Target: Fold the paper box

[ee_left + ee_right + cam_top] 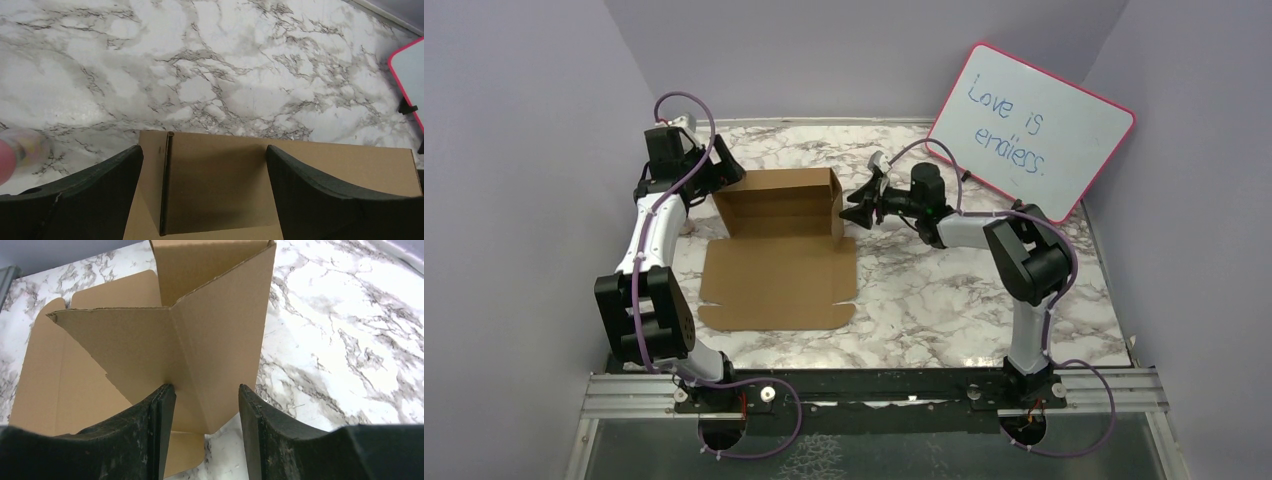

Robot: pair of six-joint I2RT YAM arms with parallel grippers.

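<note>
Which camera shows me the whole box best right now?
Top external: the whole box shows, back walls raised, front panel lying flat. Left wrist catches only part of one end; right wrist only a side wall and flap, close up.

Reaches far forward with the left arm [652,235], elbow bent, left tool [727,170] spread wide. Stretches the right arm [1024,255] inward, wrist level, right tool [857,208] pointing left, fingers [135,440] parted narrowly.

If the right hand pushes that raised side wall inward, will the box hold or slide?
The paper box is thin cardboard, so the wall likely hinges along its fold rather than buckling. It looks light on a smooth table, so it may slide unless the left hand braces it.
</note>
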